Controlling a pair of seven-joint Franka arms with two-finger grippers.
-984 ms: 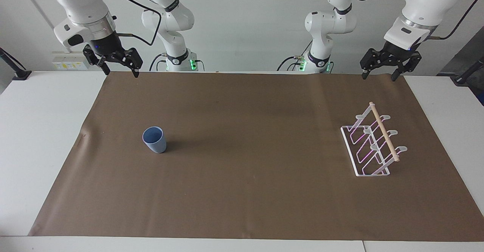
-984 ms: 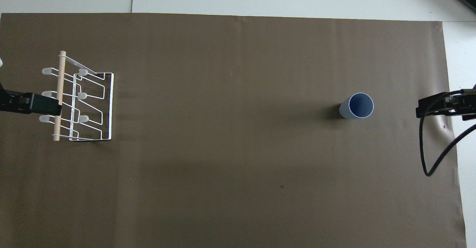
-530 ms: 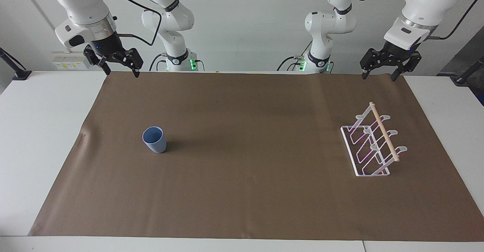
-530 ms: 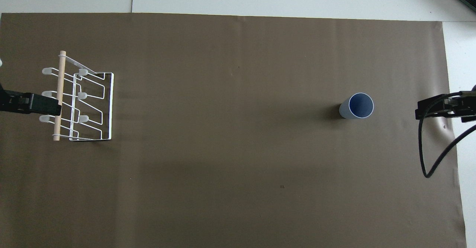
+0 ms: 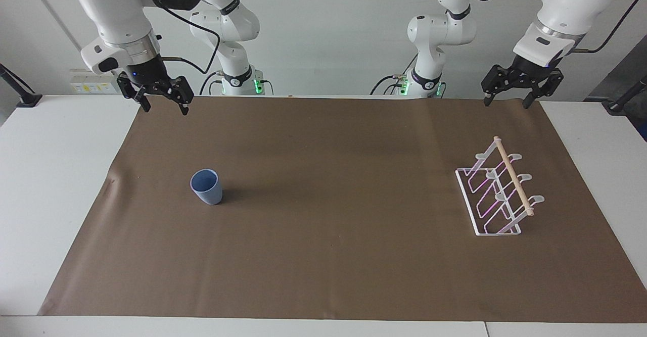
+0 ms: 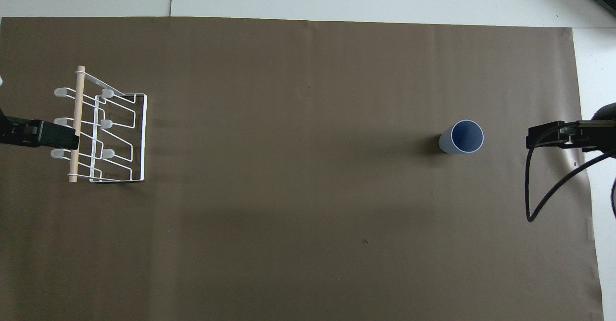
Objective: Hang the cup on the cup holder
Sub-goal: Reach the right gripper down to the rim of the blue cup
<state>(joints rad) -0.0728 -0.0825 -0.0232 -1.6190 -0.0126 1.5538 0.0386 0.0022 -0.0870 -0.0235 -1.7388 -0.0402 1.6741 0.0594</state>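
Observation:
The light-blue cup [image 5: 206, 187] stands upright on the brown mat toward the right arm's end; it also shows in the overhead view [image 6: 461, 137]. The white wire cup holder [image 5: 513, 176] with its wooden rod stands toward the left arm's end and holds nothing; it also shows in the overhead view [image 6: 80, 99]. My right gripper [image 5: 166, 107] is open and empty, in the air over the mat's edge by the robots, well apart from the cup. My left gripper [image 5: 505, 102] is open and empty, raised over the mat's corner, and in the overhead view [image 6: 62, 135] it overlaps the rod.
The brown mat [image 5: 323, 256] covers most of the white table [image 5: 50, 175]. A black cable [image 6: 544, 191] loops down from the right gripper [image 6: 541, 135] over the mat's end.
My right gripper has come down a little and moved over the mat toward the cup. The left arm, the cup and the holder have not moved.

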